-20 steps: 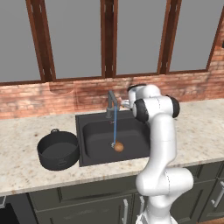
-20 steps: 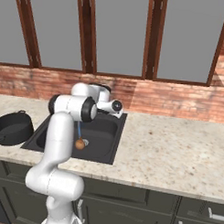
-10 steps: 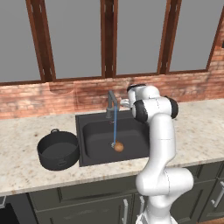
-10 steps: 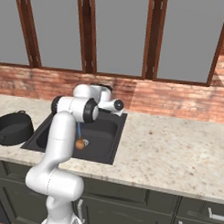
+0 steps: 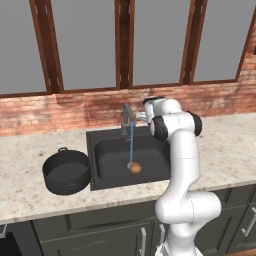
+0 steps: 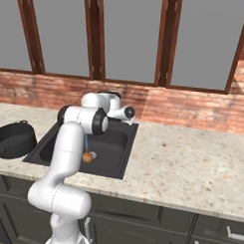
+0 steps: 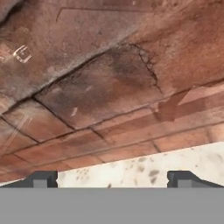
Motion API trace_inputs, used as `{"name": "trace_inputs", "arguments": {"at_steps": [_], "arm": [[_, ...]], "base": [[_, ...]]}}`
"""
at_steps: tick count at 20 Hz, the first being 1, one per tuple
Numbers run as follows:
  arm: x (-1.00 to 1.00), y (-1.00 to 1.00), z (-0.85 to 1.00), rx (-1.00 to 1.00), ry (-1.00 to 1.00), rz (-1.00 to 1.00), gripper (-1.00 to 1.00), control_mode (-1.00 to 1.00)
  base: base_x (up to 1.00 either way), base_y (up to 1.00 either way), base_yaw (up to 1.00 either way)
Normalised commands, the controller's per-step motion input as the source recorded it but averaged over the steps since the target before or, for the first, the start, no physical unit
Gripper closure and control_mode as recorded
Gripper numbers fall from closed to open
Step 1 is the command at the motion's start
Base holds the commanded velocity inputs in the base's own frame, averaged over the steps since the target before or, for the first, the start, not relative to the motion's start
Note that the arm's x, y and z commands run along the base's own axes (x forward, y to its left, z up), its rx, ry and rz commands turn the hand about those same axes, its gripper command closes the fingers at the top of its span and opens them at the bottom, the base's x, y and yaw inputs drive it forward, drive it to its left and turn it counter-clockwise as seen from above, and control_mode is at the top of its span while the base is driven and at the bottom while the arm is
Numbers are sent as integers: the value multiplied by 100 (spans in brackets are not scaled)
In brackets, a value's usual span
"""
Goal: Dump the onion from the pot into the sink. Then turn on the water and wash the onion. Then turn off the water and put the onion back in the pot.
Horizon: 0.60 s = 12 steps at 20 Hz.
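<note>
Black and matte, the sink (image 5: 107, 155) lay sunk in the speckled stone counter (image 5: 227, 150) below the brick wall (image 5: 65, 112). Listed contents at that moment:

Onion (image 5: 135, 168): one, small, orange-brown, resting on the floor of the basin near its front edge; from the right base camera it showed as a round bulb (image 6: 87, 156) just beside the silver drain (image 6: 92, 155).

Water (image 5: 131, 142): a thin blue stream, falling from the spout of the grey faucet (image 5: 127, 119) and landing at the onion.

Pot (image 5: 66, 171): one, round, dark grey, without lid, standing upright on the counter just to the left of the sink and close against its rim, with a loop handle at its far side. Nothing could be made out inside it. The right base camera placed it (image 6: 14, 139) at the far left, on the same counter.

My gripper (image 7: 109, 178): up behind the faucet, near the back wall. My two dark fingertips (image 7: 40, 179) stood wide apart at the bottom of the hand camera, with nothing between them. Beyond them were brick courses and a strip of pale counter. My hand pointed at the wall, well above the basin and apart from both onion and pot.

Windows (image 5: 82, 45): grey panes in dark wooden frames above the brick.

Cabinets (image 5: 95, 235): dark green fronts under the counter.
</note>
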Motion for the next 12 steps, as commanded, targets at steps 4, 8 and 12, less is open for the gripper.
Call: {"name": "trace_inputs", "arguments": {"at_steps": [4, 8, 12], "arm": [[14, 61, 0, 0, 1, 0, -100, -100], [6, 64, 0, 0, 0, 0, -100, -100], [8, 49, 0, 0, 0, 0, -100, -100]], "base": [[0, 0, 0], [0, 0, 0], [0, 0, 0]]}}
